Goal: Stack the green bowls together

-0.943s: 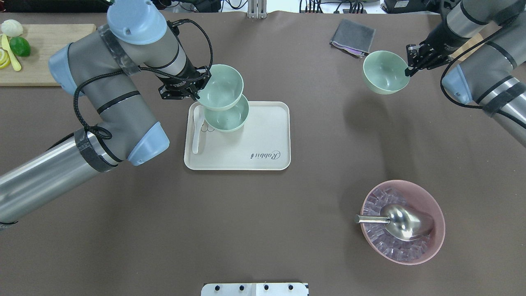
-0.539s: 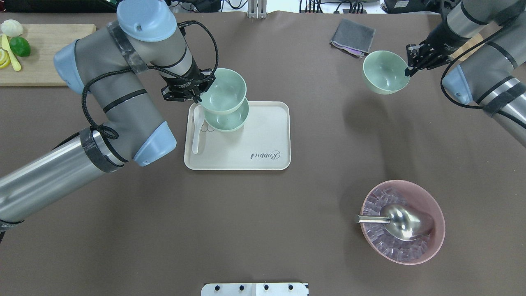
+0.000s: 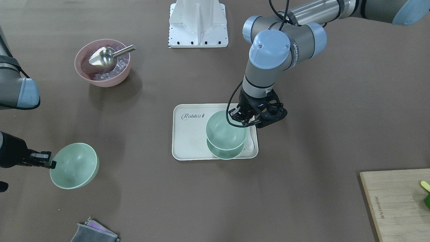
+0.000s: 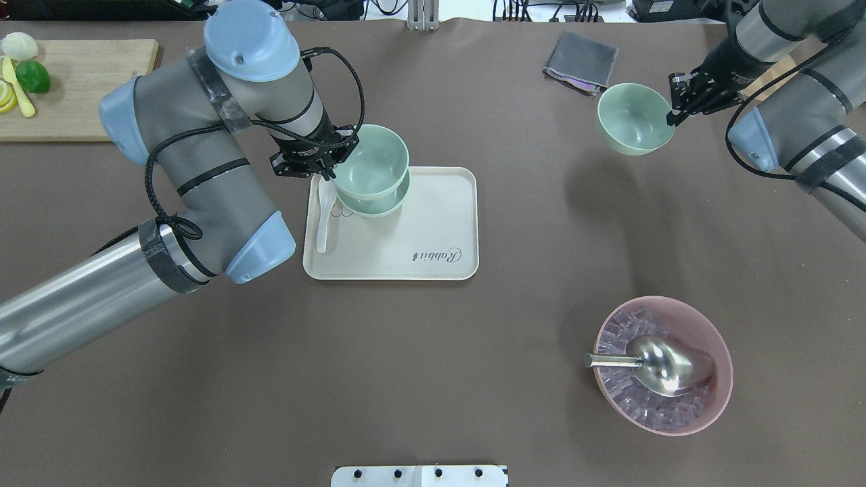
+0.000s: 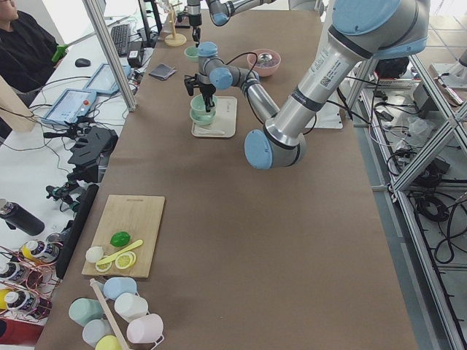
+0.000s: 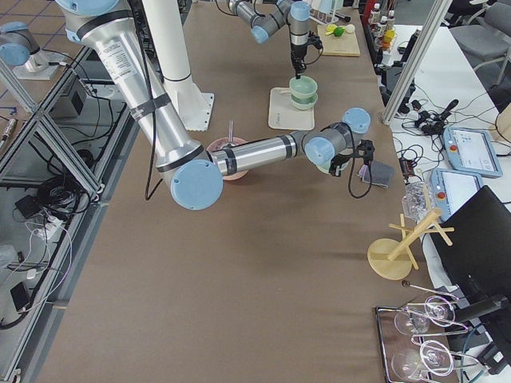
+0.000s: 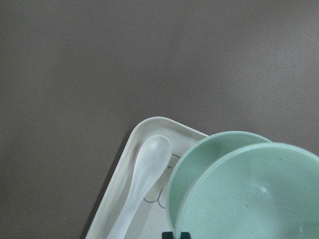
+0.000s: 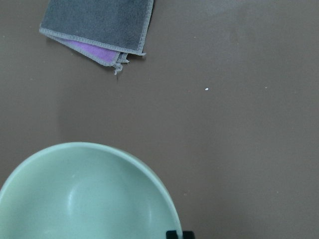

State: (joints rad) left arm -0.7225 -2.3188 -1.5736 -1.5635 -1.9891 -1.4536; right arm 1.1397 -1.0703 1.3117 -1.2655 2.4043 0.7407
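Observation:
My left gripper (image 4: pixel 329 166) is shut on the rim of a green bowl (image 4: pixel 372 159) and holds it directly over a second green bowl (image 4: pixel 383 209) that stands on the cream tray (image 4: pixel 433 230). The two nearly overlap, and the upper rim is a little above the lower one (image 3: pixel 225 155). The left wrist view shows the held bowl (image 7: pixel 259 199) over the lower one (image 7: pixel 197 162). My right gripper (image 4: pixel 673 115) is shut on the rim of a third green bowl (image 4: pixel 634 119) and holds it in the air at the far right.
A white spoon (image 4: pixel 323 216) lies on the tray's left side. A pink bowl (image 4: pixel 722 368) with ice and a metal scoop (image 4: pixel 666 365) stands at the near right. A grey cloth (image 4: pixel 580 61) lies near the third bowl. A cutting board (image 4: pixel 81 88) with fruit is at the far left.
My left gripper has carried its green bowl nearer and down over the bowl on the tray, so they now almost overlap. The right arm and its bowl have not moved.

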